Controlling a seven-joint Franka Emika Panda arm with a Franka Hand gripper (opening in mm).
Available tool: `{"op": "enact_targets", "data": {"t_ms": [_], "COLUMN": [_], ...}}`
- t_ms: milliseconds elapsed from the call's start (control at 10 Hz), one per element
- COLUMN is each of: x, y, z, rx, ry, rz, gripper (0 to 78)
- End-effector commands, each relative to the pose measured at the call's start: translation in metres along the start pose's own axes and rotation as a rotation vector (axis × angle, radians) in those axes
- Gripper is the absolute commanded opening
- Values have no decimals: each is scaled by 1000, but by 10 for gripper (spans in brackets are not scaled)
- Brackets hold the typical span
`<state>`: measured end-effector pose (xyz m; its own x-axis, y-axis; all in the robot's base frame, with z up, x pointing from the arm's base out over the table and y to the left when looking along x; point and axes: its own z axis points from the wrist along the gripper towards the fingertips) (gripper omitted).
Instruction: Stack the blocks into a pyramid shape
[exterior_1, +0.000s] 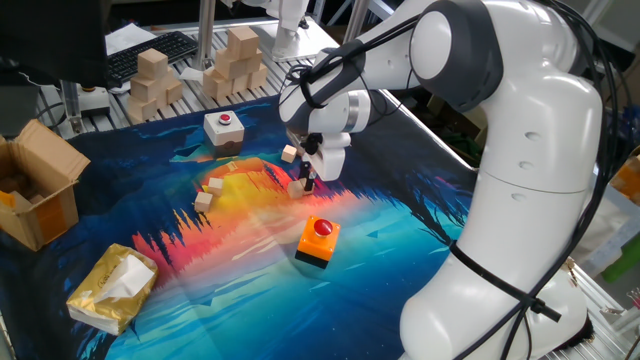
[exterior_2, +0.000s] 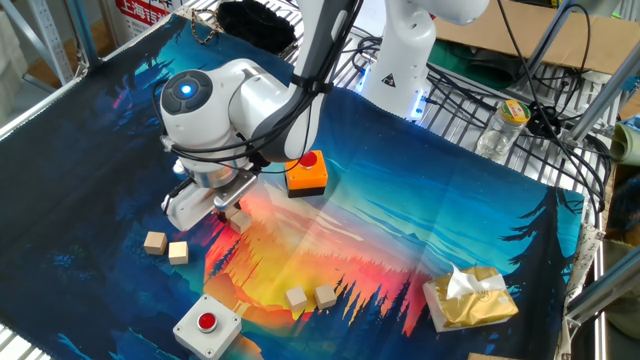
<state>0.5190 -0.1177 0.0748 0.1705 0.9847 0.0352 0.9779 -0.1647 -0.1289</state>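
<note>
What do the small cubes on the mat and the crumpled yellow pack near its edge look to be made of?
The small cubes look like plain unfinished wood: matte light tan, sharp edges, no paint or gloss. The yellow pack looks like thin shiny plastic or foil film, creased and glinting, with soft white tissue-like paper poking from its top; which film cannot be told.
</note>
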Motion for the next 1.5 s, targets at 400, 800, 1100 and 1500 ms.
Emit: {"op": "enact_targets", "data": {"t_ms": [400,800,1100,1500], "x": [0,0,0,0], "y": [1,1,1,-20], "z": [-1,-1,-1,-42], "rx": [-3,-3,-3,26], "ry": [0,0,0,6], "rz": [6,6,6,-119], "gripper": [775,775,775,775]}}
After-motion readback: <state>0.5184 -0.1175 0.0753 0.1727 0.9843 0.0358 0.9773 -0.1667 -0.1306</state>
